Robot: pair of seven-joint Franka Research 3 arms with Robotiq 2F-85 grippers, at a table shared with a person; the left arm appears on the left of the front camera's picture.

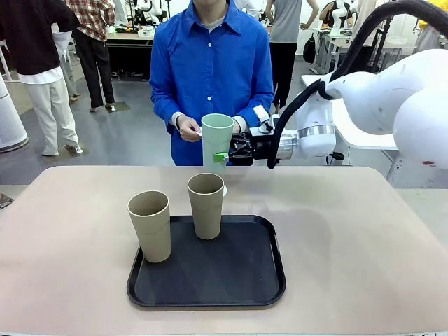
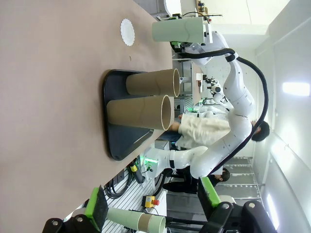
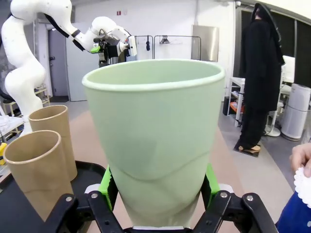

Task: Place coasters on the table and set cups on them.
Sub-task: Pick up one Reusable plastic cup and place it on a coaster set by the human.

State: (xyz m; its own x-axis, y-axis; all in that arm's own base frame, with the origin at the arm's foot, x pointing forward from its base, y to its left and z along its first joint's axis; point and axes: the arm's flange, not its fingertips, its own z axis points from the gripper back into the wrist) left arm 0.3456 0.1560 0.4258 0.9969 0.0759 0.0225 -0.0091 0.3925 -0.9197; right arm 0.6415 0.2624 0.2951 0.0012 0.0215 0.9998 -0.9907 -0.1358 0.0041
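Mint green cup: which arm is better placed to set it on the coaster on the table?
Right. The right gripper is shut on the mint green cup, above the table near the white coaster. The left gripper is open, empty, with the black tray between it and that coaster.

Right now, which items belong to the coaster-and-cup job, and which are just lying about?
Job: mint cup in right end effector; two tan cups; laid coaster on table; spare coaster in person's hand.
Lying about: black tray under the tan cups.
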